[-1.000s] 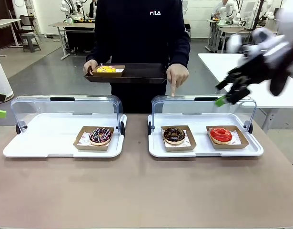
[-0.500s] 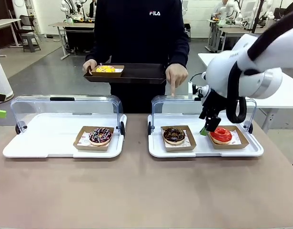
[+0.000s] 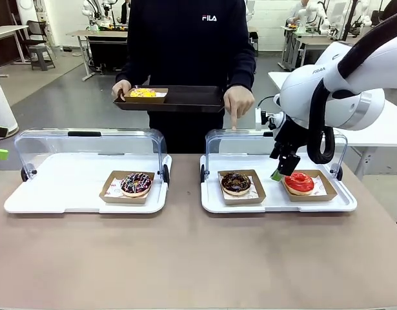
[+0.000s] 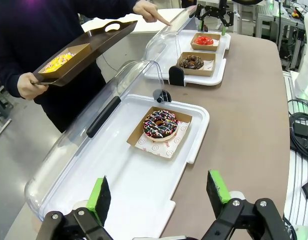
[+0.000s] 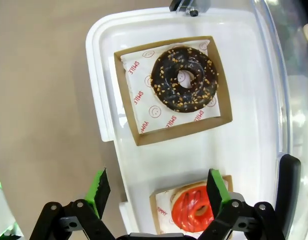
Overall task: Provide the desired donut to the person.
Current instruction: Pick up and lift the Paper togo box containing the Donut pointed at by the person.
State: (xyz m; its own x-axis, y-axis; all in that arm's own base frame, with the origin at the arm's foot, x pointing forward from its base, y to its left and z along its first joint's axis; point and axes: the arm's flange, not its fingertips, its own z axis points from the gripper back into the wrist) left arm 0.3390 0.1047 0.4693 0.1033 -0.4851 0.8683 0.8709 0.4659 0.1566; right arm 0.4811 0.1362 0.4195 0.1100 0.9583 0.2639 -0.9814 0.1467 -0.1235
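Observation:
The person [image 3: 185,45] stands at the far side, holding a dark tray [image 3: 185,99] with a yellow donut [image 3: 143,93] in a box. Their other hand [image 3: 239,102] points a finger down at the right display case. That case's white tray [image 3: 279,201] holds a chocolate nut donut [image 3: 236,182] [image 5: 184,85] and a red donut [image 3: 299,182] [image 5: 194,210]. My right gripper [image 3: 282,171] [image 5: 158,190] hangs open just above that tray, between the two donuts. A sprinkled chocolate donut [image 3: 135,183] [image 4: 160,124] sits in the left case. My left gripper [image 4: 158,192] is open beyond the left tray's left end.
Both clear lids [image 3: 88,145] [image 3: 275,142] stand raised at the back of their trays. Each donut rests in a brown cardboard box. Brown tabletop [image 3: 185,258] lies bare in front of the trays. Cables [image 4: 301,140] hang beyond the table edge.
My right arm swung in from the far right and came down over the right tray, then settled. The person's pointing hand and tray have held still. The left gripper has not moved.

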